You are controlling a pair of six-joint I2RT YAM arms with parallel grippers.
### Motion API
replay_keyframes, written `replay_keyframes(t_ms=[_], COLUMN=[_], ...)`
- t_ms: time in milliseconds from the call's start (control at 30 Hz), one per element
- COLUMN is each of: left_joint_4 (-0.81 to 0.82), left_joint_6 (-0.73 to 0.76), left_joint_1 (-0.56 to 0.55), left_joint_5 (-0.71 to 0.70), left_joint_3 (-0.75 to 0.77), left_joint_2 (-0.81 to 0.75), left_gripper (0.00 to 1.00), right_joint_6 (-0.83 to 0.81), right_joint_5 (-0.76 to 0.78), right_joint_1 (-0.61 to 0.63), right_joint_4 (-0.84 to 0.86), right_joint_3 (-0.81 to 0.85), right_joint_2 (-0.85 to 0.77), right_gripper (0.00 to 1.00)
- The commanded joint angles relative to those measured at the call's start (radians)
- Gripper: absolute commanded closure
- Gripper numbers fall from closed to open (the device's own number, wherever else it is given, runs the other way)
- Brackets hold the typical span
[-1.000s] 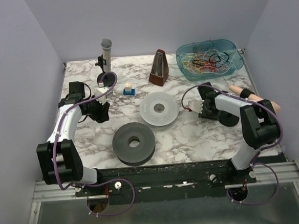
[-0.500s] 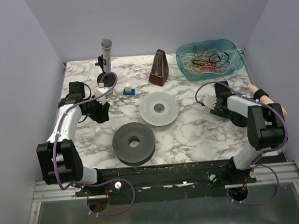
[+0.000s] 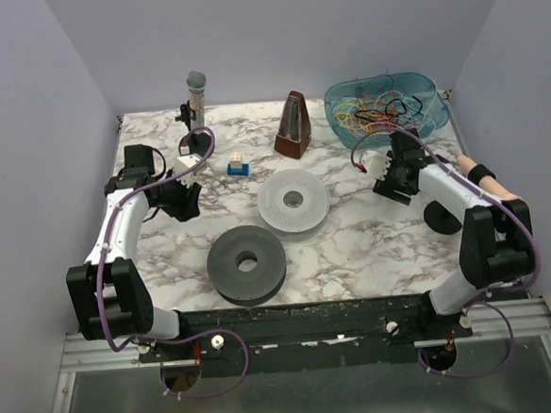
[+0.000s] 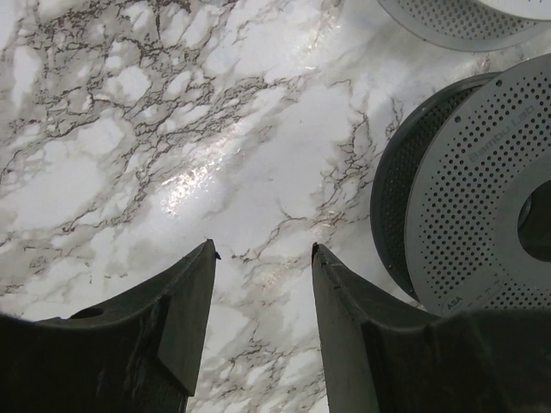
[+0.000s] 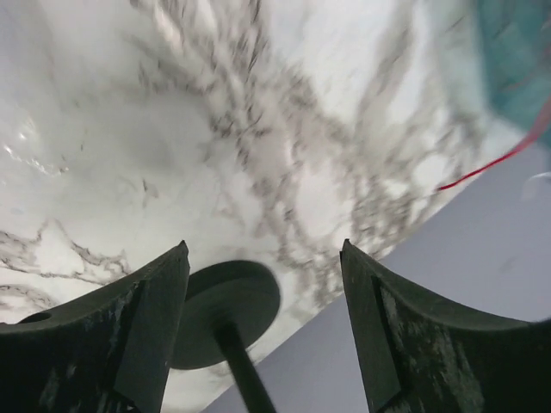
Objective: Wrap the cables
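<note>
right end effector (image 5: pixel 263 249) swung toward cables (image 3: pixel 387 110) in bin (image 3: pixel 340 132), jaws wider apart, empty; left end effector (image 4: pixel 263 249) apart, empty; pickup pending.

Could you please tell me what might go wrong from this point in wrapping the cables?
1. The cables lie tangled in the teal basket; pulling one would likely drag others out or shift the basket.
2. The open right gripper hangs close to the black stand base near the table edge; a swing could topple the stand.
3. The open left gripper hovers beside a perforated reel; a low sweep could shove it.
</note>
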Motion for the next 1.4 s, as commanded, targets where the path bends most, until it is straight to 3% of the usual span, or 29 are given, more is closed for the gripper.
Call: replay_keyframes(t_ms=[0, 200, 300, 333, 467, 667, 833, 1067, 1367], left_joint_4=[-0.007, -0.021, -0.018, -0.013, -0.009, -0.030, -0.047, -0.061, -0.085], left_joint_6=[-0.025, -0.061, -0.100, -0.116, -0.184, -0.226, -0.253, -0.267, -0.249], left_joint_1=[0.003, 0.003, 0.003, 0.003, 0.000, -0.009, -0.012, -0.014, -0.014], left_joint_5=[-0.002, -0.027, -0.027, -0.027, -0.048, -0.102, -0.136, -0.169, -0.194], left_joint_3=[0.044, 0.086, 0.110, 0.116, 0.148, 0.177, 0.189, 0.194, 0.212], left_joint_2=[0.003, 0.000, 0.004, 0.007, 0.018, 0.018, 0.030, 0.056, 0.069], left_gripper=[0.43, 0.37, 0.25, 0.20, 0.14, 0.13, 0.13, 0.13, 0.13], right_joint_6=[0.026, 0.174, 0.298, 0.331, 0.420, 0.445, 0.513, 0.521, 0.535], right_joint_5=[-0.116, -0.281, -0.294, -0.283, -0.144, 0.051, 0.042, 0.149, 0.116], right_joint_1=[0.061, 0.068, 0.068, 0.068, 0.053, 0.005, -0.030, -0.056, -0.097], right_joint_4=[-0.083, -0.095, -0.100, -0.101, -0.039, 0.041, -0.009, -0.012, -0.037], right_joint_3=[0.107, 0.277, 0.442, 0.507, 0.694, 0.937, 1.124, 1.193, 1.178], right_joint_2=[-0.064, -0.104, -0.055, -0.024, 0.118, 0.361, 0.545, 0.665, 0.732], right_gripper=[0.17, 0.09, 0.08, 0.08, 0.09, 0.11, 0.12, 0.20, 0.26])
